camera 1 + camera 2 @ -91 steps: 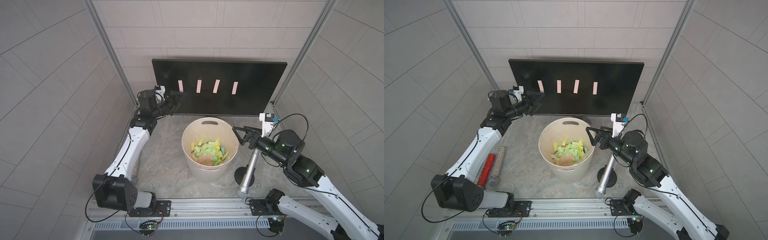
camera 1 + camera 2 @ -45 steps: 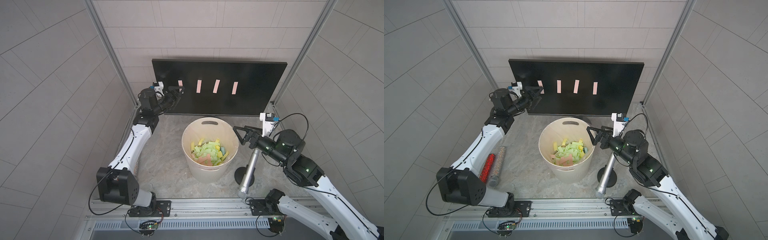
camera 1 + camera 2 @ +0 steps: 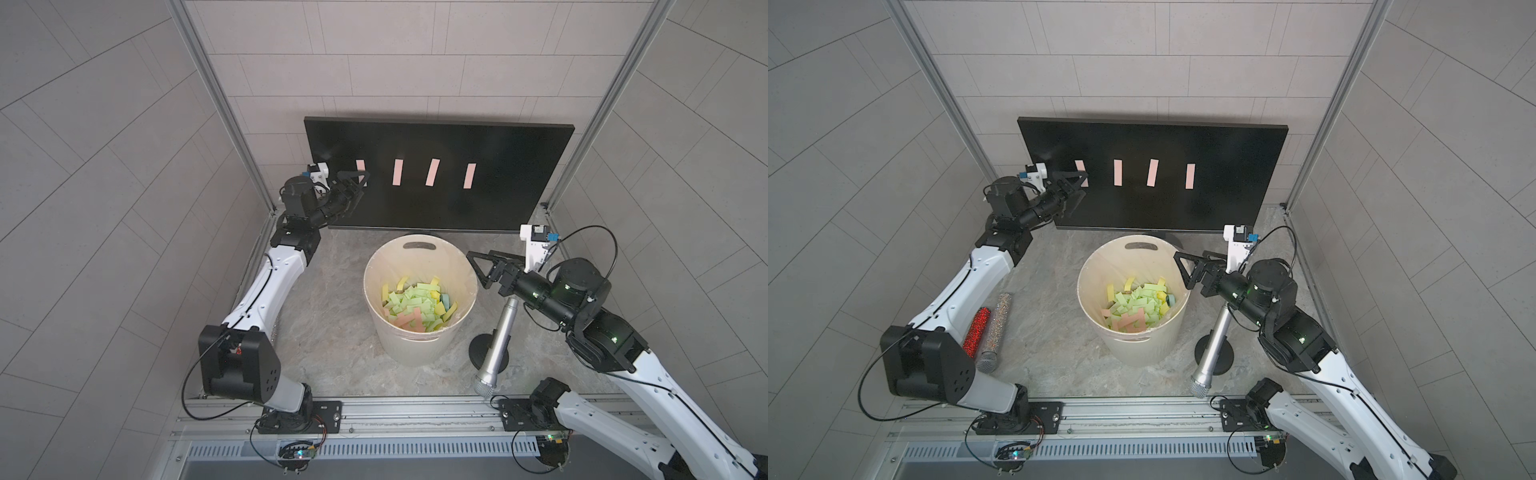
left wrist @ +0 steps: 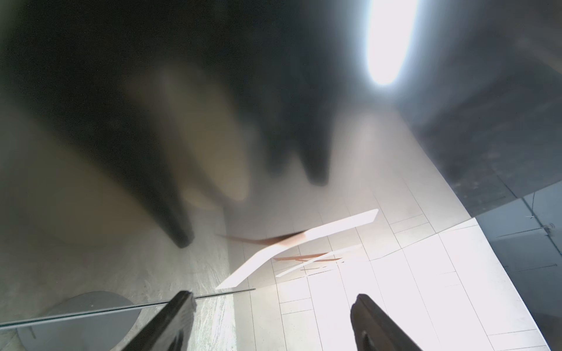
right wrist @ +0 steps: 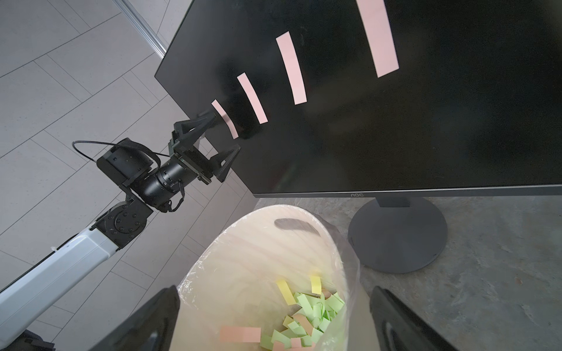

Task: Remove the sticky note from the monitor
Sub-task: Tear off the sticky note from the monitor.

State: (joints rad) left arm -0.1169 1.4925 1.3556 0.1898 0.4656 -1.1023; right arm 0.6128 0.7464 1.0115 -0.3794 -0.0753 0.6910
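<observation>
- Looking down in both top views, the monitor [image 3: 498, 187] stands upright along the far edge of the tabletop [image 3: 332, 332]. Four pink notes sit in a row across its dark screen.
- The leftmost sticky note [image 3: 360, 165] is the one nearest the screen's edge on the left arm's side. The left gripper [image 3: 362, 179] is right at it with its jaws apart. Whether they touch the paper cannot be told from above.
- The right gripper [image 3: 476, 270] hangs spread wide and empty over the rim of the cream bucket [image 3: 415, 353]. The bucket stands mid-tabletop in front of the monitor and holds green, yellow and pink paper strips [image 3: 415, 307].
- A silver microphone [image 3: 496, 340] leans on a round stand just beside the bucket.
- In a top view, two glitter microphones [image 3: 988, 328] lie near the tabletop's left edge.
- From the left wrist, the left gripper [image 4: 272, 297] has its fingers well apart and nothing clamped. The leftmost sticky note [image 4: 304, 238] bends away from the glossy screen just ahead of them.
- From the right wrist, the left gripper [image 5: 225, 133] straddles the leftmost sticky note [image 5: 223, 117], with one fingertip at the strip. The right gripper [image 5: 273, 291] is open over the cream bucket [image 5: 213, 240].
</observation>
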